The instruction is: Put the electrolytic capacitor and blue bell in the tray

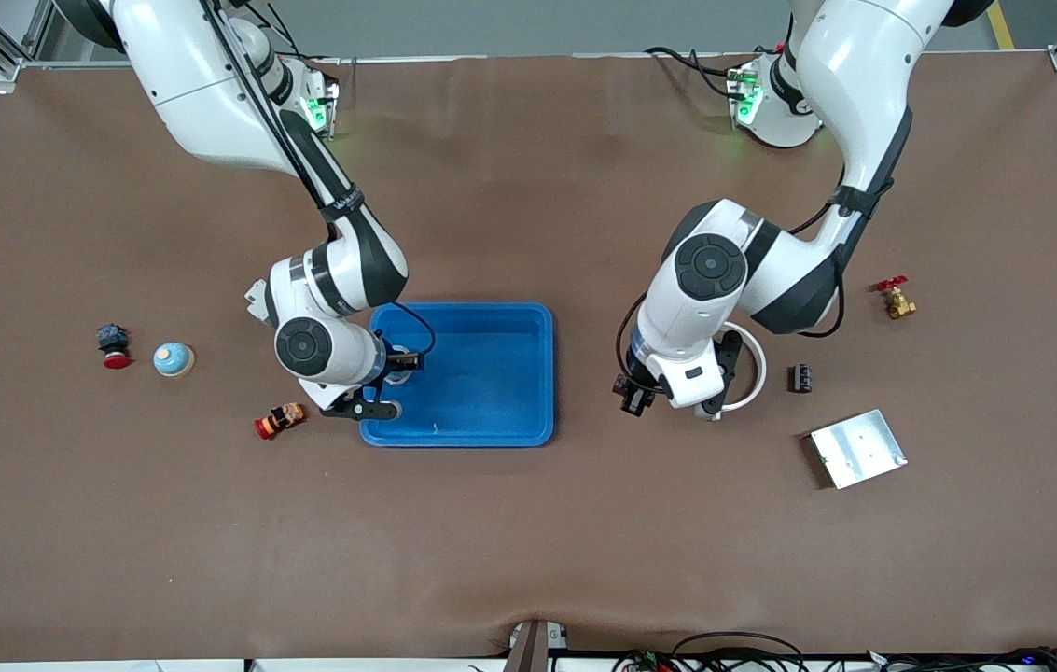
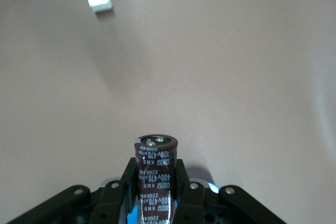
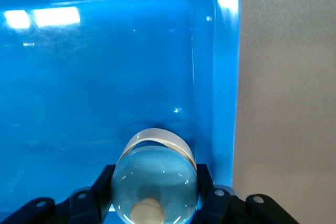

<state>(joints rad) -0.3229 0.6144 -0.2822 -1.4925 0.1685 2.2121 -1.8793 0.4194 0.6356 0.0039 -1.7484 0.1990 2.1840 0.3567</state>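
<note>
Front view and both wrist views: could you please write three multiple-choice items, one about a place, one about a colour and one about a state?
1. What is the right tool over?
A. the blue tray
B. the silver plate
C. the white ring

2. What colour is the handle of the brass valve?
A. green
B. red
C. white

3. In what state is the left tool?
A. open and empty
B. shut on the capacitor
C. shut on the brass valve

Answers: 1 A, the right wrist view shows the tray floor under the held blue bell. 2 B, the handle shows red in the front view. 3 B, the fingers clamp the capacitor in the left wrist view.
</note>
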